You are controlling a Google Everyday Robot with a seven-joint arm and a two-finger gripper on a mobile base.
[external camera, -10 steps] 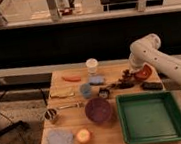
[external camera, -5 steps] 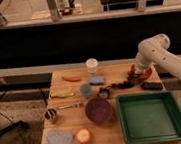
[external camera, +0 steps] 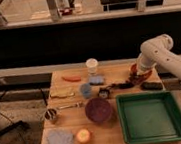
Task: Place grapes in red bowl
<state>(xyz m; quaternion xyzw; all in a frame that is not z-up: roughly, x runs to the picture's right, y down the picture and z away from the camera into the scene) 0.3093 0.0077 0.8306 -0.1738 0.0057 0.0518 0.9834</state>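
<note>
One shift: I've swung gripper (external camera: pixel 138 73) right over red bowl (external camera: pixel 136 70); finger state unclear. Grapes (external camera: pixel 122 86) hanging from my gripper.

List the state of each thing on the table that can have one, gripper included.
gripper: low over the red bowl, at the table's far right
red bowl: upright, mostly hidden by the arm
grapes: held by the gripper over the red bowl, not in it
purple bowl: upright
green tray: flat, nothing in it
white cup: upright
</note>
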